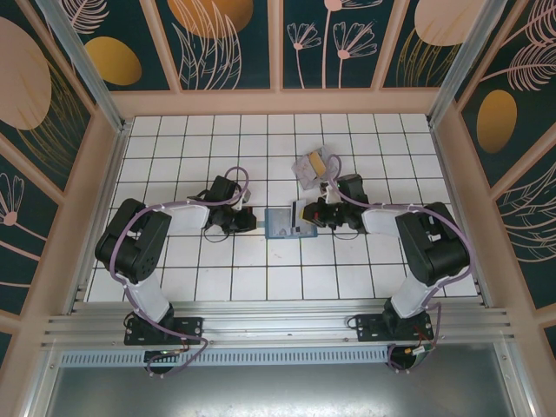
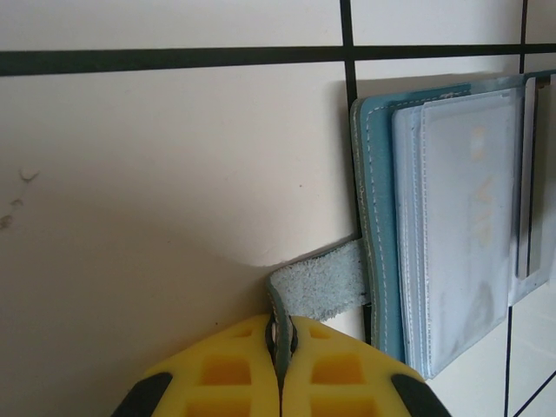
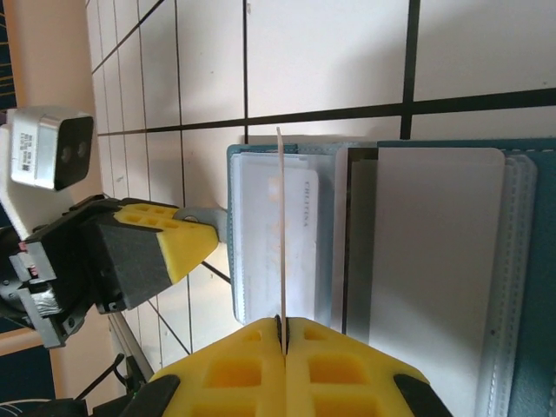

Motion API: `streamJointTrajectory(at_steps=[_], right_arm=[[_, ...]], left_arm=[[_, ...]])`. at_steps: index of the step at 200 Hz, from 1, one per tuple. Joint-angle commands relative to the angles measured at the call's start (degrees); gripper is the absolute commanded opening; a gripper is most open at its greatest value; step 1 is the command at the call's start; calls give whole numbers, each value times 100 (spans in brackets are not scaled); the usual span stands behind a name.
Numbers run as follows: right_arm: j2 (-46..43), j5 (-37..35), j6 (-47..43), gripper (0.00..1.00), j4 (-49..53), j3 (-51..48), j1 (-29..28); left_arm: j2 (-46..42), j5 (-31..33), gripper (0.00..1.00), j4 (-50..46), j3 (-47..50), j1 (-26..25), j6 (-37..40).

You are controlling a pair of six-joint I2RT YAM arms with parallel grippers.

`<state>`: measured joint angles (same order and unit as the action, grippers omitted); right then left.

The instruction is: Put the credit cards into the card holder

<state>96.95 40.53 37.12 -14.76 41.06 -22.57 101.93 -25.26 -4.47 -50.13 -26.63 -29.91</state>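
Holder [image 1: 280, 224]: lay open between both pairs of jaws. Pinched its strap [image 2: 321, 282] in the closed left gripper [image 2: 280, 347], holder just past those jaws on the right; clamped one card [image 3: 281, 226] edge-on in the closed right gripper [image 3: 284, 326], above the holder's pockets. Saw the other cards [image 1: 311, 165] heaped beyond the right jaws.

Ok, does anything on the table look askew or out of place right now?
Only the loose credit cards: they lie in a tilted, fanned heap across the grid lines, just beyond the open card holder. Nothing looks spilled or damaged.
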Motion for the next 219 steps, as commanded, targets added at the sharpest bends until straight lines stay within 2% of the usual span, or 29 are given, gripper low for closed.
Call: streamJointTrajectory(at_steps=[1,34,109,168,219], right_arm=[[221,16,136,0,-354,-82,-95],[411,-151,66,0,-255,-26,-137],[-78,-300,13,0,-108,-151,33],[146,-199,67,0,-212,-117,-79],[275,-385,-12,0,3,-60,-160]], left_arm=[[-20,-109,1,-63,69,-94,-54],[-23,-119,1,-55,87,-96,-63],[-8,-126,1,-63,37,-94,-50],[-36,-122,1,-72,62,-97,-59],[-24,-130,1,-71,39,-105,-65]])
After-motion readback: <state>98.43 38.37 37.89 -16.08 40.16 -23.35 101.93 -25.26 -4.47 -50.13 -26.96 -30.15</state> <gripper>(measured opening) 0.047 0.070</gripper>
